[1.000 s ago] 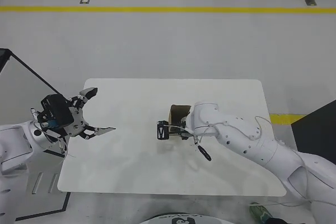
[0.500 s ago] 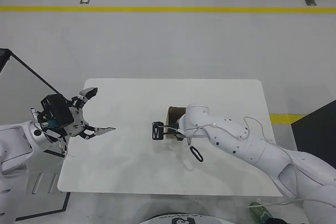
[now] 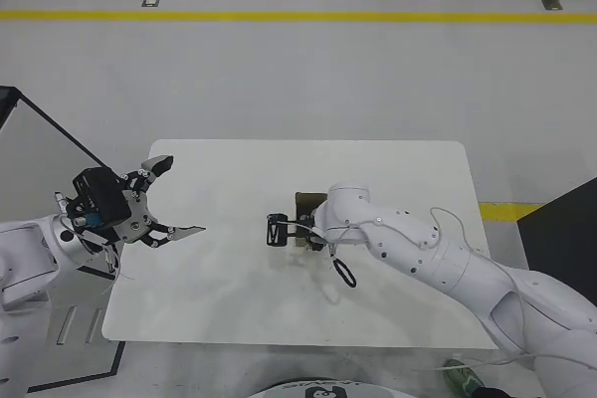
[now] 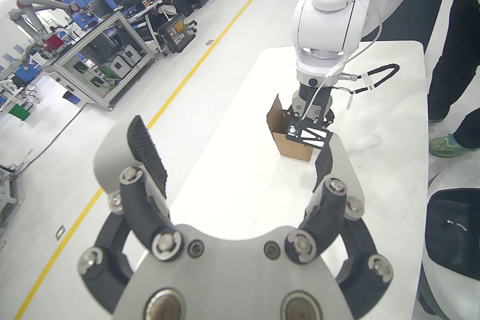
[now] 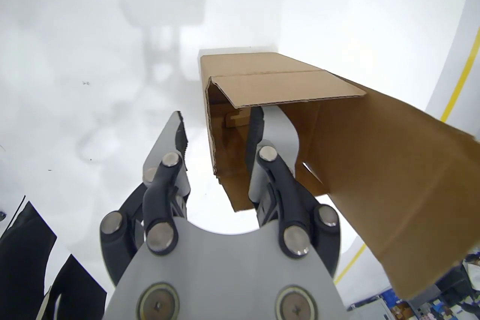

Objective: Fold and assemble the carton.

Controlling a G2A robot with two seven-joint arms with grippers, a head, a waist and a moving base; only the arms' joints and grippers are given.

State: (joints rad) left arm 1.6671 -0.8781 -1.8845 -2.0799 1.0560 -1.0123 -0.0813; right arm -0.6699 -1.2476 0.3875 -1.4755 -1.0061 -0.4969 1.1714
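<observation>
Broadly, a white table (image 3: 398, 169) with rounded corners is seen from above, and both arms are set at it. The right arm (image 3: 428, 249) is stretched from the near right corner to the middle of the table, with its wrist turned down over the carton (image 4: 290, 147). The left arm (image 3: 30, 259) is held beside the table's left edge.

The carton, of brown corrugated board, is stood on the table at about its middle, directly under the right wrist. Its top is open. A tall flap (image 4: 275, 109) is raised upright on the side away from the robot. In the right wrist view, a shorter flap (image 5: 285, 89) is bent across part of the opening.

The right gripper (image 5: 217, 134) is lowered onto the carton with its jaws parted. One finger (image 5: 257, 134) is placed inside the box and the other (image 5: 174, 137) outside it. A side wall (image 5: 210, 126) stands between them, and a gap is seen on either side of it, so nothing is pinched.

The left gripper (image 3: 184, 196) is spread wide and holds nothing. It is kept over the left edge of the table, well apart from the carton and pointed toward it. Its ribbed pads (image 4: 146, 149) are bare.
</observation>
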